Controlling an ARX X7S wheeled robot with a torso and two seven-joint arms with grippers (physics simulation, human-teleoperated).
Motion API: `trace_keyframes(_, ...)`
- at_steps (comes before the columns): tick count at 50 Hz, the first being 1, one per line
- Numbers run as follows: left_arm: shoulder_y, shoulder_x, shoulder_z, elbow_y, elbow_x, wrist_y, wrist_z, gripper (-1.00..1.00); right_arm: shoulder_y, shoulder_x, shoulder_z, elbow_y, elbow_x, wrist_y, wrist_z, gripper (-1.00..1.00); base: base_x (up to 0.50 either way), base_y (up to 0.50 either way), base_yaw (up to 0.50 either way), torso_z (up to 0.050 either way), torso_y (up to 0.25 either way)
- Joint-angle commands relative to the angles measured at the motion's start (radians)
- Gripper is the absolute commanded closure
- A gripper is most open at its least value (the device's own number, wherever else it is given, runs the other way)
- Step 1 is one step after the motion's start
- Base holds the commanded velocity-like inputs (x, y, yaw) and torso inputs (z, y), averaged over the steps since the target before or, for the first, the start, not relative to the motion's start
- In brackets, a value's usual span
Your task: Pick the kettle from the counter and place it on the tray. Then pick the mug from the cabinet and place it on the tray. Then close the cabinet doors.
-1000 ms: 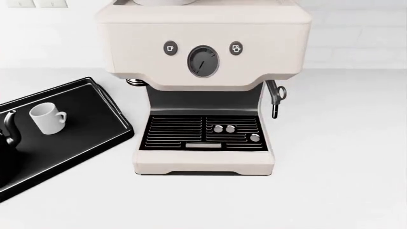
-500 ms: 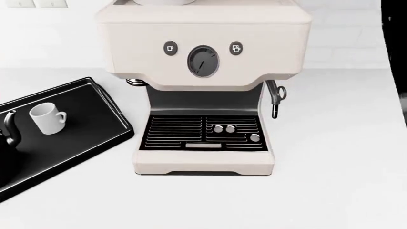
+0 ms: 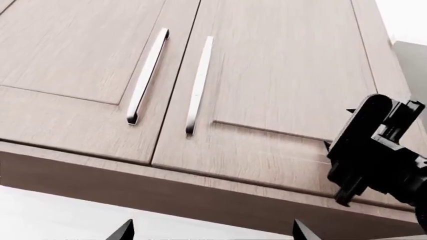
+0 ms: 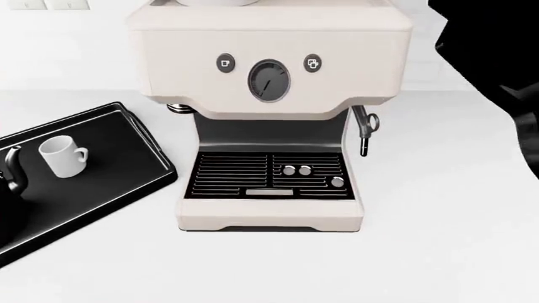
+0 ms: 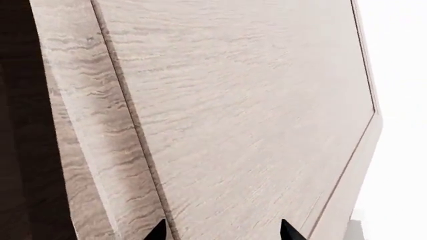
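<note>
White worktop [image 4: 438,240] runs wide under a pale wall, w/ the cream espresso machine [image 4: 269,113] standing mid-view. At the head view's left edge sits the black tray [image 4: 126,151], angled on the worktop. The mug [image 4: 60,156] stands upright on it, handle toward the machine. The kettle [image 4: 10,189] is on the tray too, just beside the mug, mostly cut off by the frame; only its spout and dark body show. Above, the wood cabinet doors [image 3: 267,75] look shut, two long metal handles [image 3: 148,75] side by side near the seam. My left claw [image 3: 210,231] is spread, tips apart, nothing between them, pointed up at the cabinet's underside. My right claw [image 5: 222,231] is also spread and empty, v. close to a door panel [image 5: 233,110]. My right arm [image 4: 497,57] shows as a dark blur at the head view's upper right.
</note>
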Motion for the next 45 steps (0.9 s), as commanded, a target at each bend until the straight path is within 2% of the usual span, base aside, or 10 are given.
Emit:
trace_keyframes(1,0.016,0.000,0.004,-0.009,0.014,0.014,-0.002,-1.00,-0.062,0.000,-0.162,0.272,0.215,-0.035,-0.088,-1.00,0.00,0.00,0.00,0.000,0.000)
trace_keyframes(6,0.022,0.000,0.005,-0.014,0.020,0.022,-0.005,-1.00,-0.002,0.000,-0.097,0.283,0.363,-0.089,-0.024,-1.00,0.01,0.00,0.00,0.002,0.000)
trace_keyframes(9,0.028,0.000,0.008,-0.019,0.026,0.031,-0.005,-1.00,0.059,0.002,-0.012,0.294,0.470,-0.148,-0.009,-1.00,0.02,0.00,0.01,0.003,0.000)
trace_keyframes(12,0.034,0.000,0.010,-0.020,0.031,0.035,-0.005,-1.00,0.105,0.039,0.078,0.229,0.539,-0.132,0.002,-1.00,0.02,0.01,0.01,0.008,0.000)
trace_keyframes(15,0.035,0.000,0.009,-0.019,0.032,0.034,-0.005,-1.00,0.141,0.091,0.157,0.114,0.593,-0.074,0.026,-1.00,0.01,0.01,0.01,0.007,0.000)
trace_keyframes(21,0.027,0.000,-0.005,-0.010,0.019,0.018,-0.007,-1.00,0.145,0.214,0.308,-0.199,0.585,0.086,0.054,-1.00,0.00,0.00,0.00,0.000,0.000)
trace_keyframes(26,0.031,0.000,-0.006,-0.009,0.020,0.016,-0.002,-1.00,0.144,0.301,0.354,-0.437,0.546,0.185,0.061,-1.00,0.00,0.00,0.00,0.000,0.000)
trace_keyframes(31,0.019,0.000,-0.023,-0.005,0.000,-0.006,0.002,-1.00,0.136,0.376,0.448,-0.681,0.584,0.320,0.105,-1.00,0.00,0.00,0.00,0.000,0.000)
trace_keyframes(39,0.005,0.000,-0.045,0.007,-0.028,-0.035,0.011,-1.00,0.072,0.444,0.628,-0.939,0.735,0.490,0.215,-1.00,0.00,0.00,0.00,0.000,0.000)
trace_keyframes(45,-0.002,0.000,-0.059,0.014,-0.045,-0.051,0.017,-1.00,0.002,0.472,0.748,-1.055,0.850,0.581,0.302,-1.00,0.00,0.00,0.00,0.000,0.000)
